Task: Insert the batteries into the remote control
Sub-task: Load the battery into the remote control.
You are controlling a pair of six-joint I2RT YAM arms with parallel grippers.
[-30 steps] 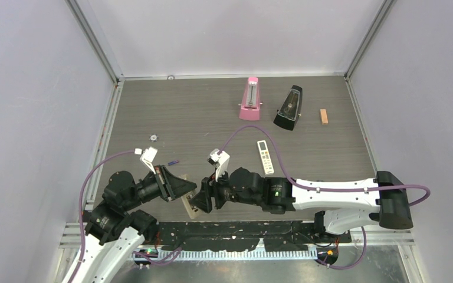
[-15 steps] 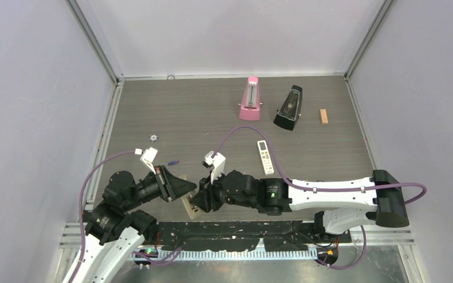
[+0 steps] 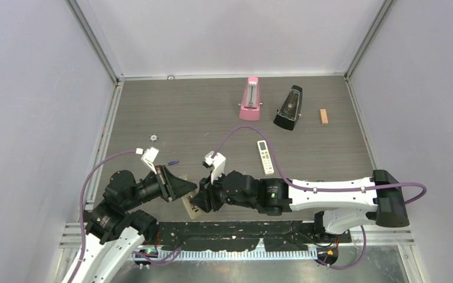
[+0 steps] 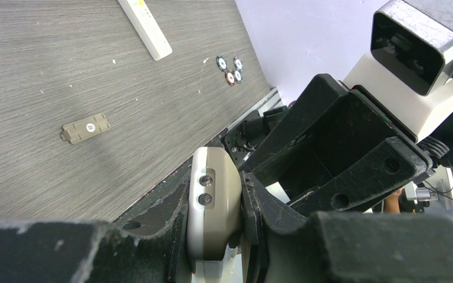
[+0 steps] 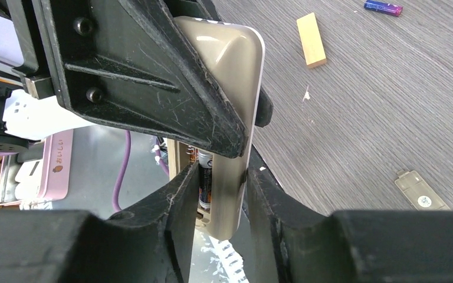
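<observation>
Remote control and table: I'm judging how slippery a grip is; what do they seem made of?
The remote control: probably moulded plastic, smooth semi-gloss beige back, judging by the soft highlight on its rounded corner. The table: likely matte wood-grain laminate, grey with fine parallel streaks; real wood cannot be ruled out.

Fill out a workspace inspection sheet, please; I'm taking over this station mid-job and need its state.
Surface: grey wood-grain table, a few white specks.
Job's things: remote control held between both grippers, cover off; seated battery in its bay; loose battery on the table; battery cover lying flat nearby.
Clutter: pink metronome, black metronome, orange block, broad white remote, tan block, small round part.
Grippers: left gripper shut on the remote control; right gripper with jaws close on either side of it, firm contact unclear.
Cables: purple cable loops over the table.
Surroundings: pale walls; a pink case and boxes beyond the table.
</observation>
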